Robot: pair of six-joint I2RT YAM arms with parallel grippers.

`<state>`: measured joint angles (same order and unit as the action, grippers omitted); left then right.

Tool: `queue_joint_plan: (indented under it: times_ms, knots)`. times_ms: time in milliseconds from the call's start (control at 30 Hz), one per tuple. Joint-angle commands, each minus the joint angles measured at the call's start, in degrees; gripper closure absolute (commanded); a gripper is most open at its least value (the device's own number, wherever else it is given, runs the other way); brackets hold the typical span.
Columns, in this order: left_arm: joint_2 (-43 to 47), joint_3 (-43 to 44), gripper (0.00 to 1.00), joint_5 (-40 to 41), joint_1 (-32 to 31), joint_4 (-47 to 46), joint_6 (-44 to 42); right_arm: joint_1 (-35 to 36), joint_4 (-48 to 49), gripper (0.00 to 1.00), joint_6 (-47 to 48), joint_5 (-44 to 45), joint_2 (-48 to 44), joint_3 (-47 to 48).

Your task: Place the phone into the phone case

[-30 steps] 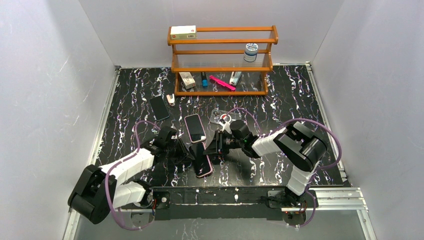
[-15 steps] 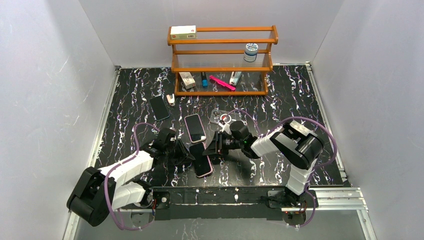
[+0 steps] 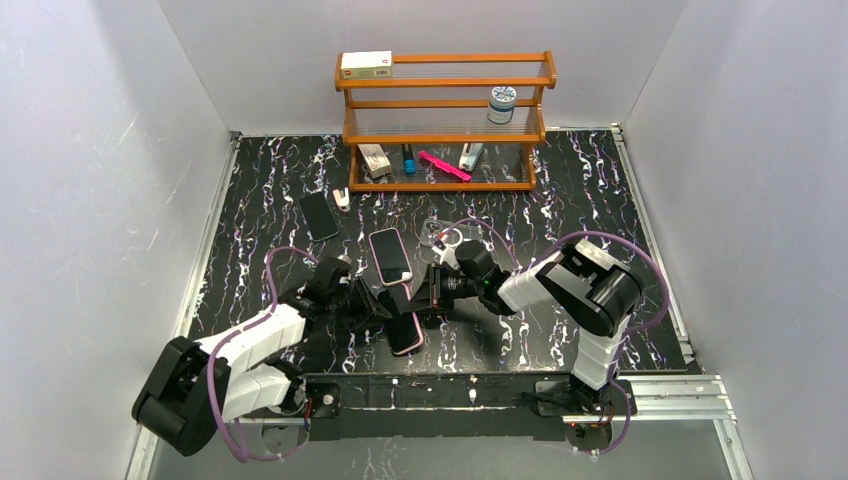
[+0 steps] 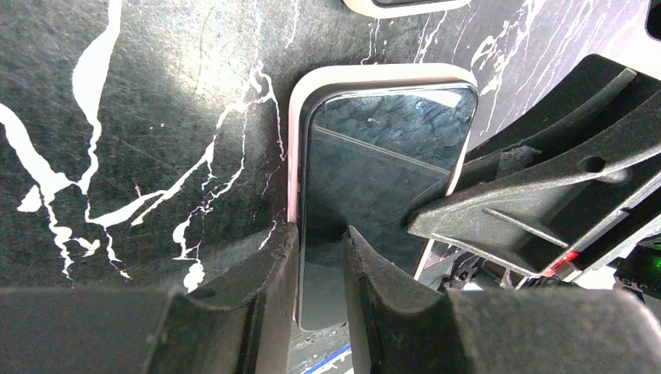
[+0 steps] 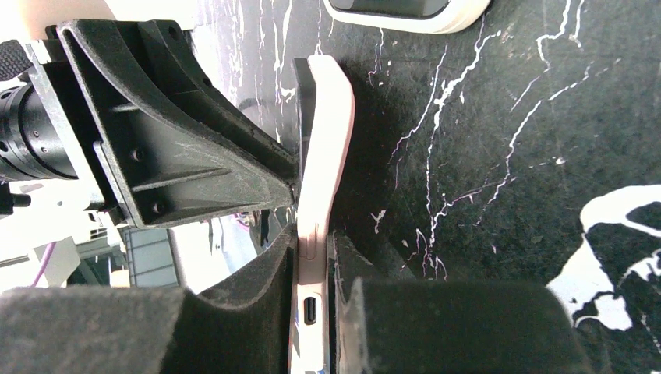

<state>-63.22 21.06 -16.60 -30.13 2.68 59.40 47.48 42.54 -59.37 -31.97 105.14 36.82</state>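
A dark phone (image 4: 374, 171) (image 3: 405, 330) lies in a pale pink phone case (image 4: 366, 74) near the table's front, between my two grippers. My left gripper (image 4: 319, 234) is nearly shut, with a narrow gap and nothing between its fingers. Its fingertips (image 4: 269, 265) rest on the phone's left edge and screen. My right gripper (image 5: 314, 234) is shut on the phone case (image 5: 323, 140), seen edge-on. At the case's far end the phone's black edge (image 5: 301, 86) stands a little proud of it. In the top view the left gripper (image 3: 383, 305) and right gripper (image 3: 420, 300) meet at the phone.
A second pink-cased phone (image 3: 389, 256) lies just behind. A clear case (image 3: 445, 236) lies beside it. A bare black phone (image 3: 320, 214) lies at the left. A wooden shelf (image 3: 445, 120) with small items stands at the back. The table's front edge is close below the grippers.
My left gripper has stayed in place at the phone. The right arm's elbow has shifted a little left. The phone and case stay about where they were.
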Motion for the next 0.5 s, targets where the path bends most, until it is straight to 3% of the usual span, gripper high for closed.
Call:
queue_joint_plan:
  times_ms: [0, 100, 167, 267, 467]
  knots:
    - [1.54, 1.59, 0.74, -5.32, -1.42, 1.19, -0.04, 1.39, 2.73, 0.98, 1.59, -3.70, -3.43, 3.11]
    - [3.86, 4.77, 0.65, -3.49, -1.42, 6.01, -1.39, 0.64, 1.33, 0.99, 2.21, -4.16, -5.62, 3.09]
    - [5.96, 7.54, 0.45, -1.77, -1.34, 9.54, -2.18, -0.28, 0.65, 0.99, 2.48, -4.54, -7.64, 3.01]
    - [9.48, 11.87, 0.27, 0.62, -1.25, 14.34, -3.74, -2.75, -0.55, 0.99, 2.72, -5.32, -11.13, 2.72]
    - [14.43, 18.65, 0.09, 0.55, -1.07, 17.10, -5.94, -7.52, -0.15, 0.99, 0.92, -6.49, -19.55, 1.27]
